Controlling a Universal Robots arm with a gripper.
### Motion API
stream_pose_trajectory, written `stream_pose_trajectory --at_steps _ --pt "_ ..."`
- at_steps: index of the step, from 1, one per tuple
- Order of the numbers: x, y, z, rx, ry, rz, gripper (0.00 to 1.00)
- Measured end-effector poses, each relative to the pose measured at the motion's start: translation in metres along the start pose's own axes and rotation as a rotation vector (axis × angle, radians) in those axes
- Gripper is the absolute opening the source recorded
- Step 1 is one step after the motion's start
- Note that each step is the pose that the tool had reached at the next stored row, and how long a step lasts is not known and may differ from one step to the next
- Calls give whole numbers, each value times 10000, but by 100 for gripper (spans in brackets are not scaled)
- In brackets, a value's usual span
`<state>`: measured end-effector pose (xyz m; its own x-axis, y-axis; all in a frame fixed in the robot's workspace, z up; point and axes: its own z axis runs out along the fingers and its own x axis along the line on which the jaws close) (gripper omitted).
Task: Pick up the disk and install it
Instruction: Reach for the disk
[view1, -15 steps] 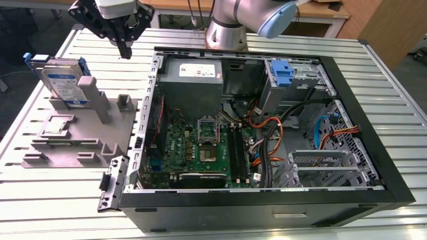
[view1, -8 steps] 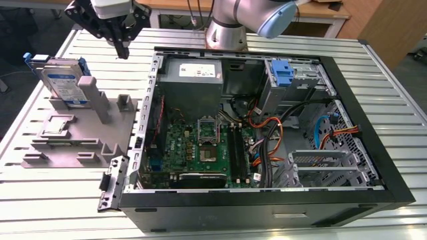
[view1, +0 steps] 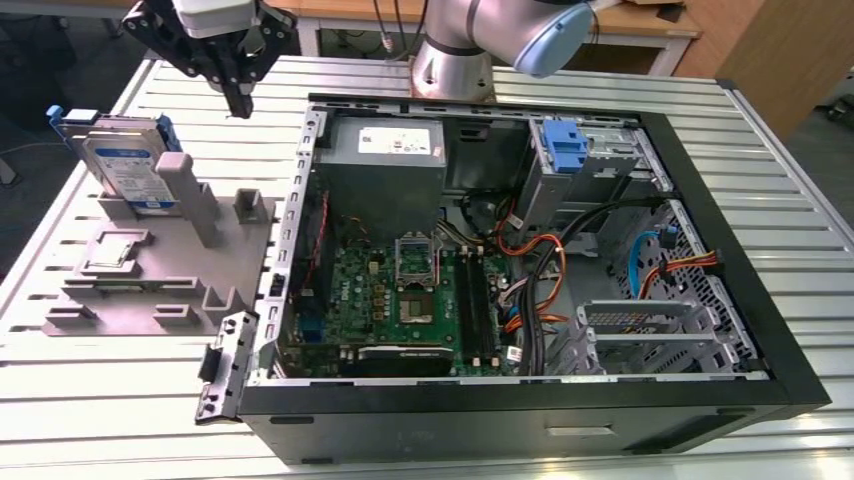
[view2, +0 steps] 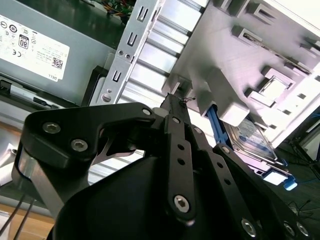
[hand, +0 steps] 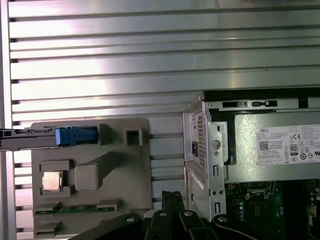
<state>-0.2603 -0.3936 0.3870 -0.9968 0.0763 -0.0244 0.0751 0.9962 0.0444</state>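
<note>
So the tool (view1: 240, 108) is pinched closed with nothing in it, hanging over the worktop (view1: 107, 400) near the open PC case (view1: 534, 415). The disk (view1: 127, 165) stands on edge in the grey holder (view1: 160, 285) beside it

Disk (view1: 124, 168), upright (blue-framed), standing in grey fixture (view1: 174, 265)

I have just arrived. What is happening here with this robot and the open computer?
A robot arm is set to move a disk into the open computer case. Its claw is shut and empty. It hangs above the table, between the grey holder and the case. The disk stands upright in that holder, at the exterior view's left, and is not yet picked up.
</note>
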Motion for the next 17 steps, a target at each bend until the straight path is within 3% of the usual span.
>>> stream_pose_trajectory --at_steps 17 --pt "131 -10 1 0 0 0 10"
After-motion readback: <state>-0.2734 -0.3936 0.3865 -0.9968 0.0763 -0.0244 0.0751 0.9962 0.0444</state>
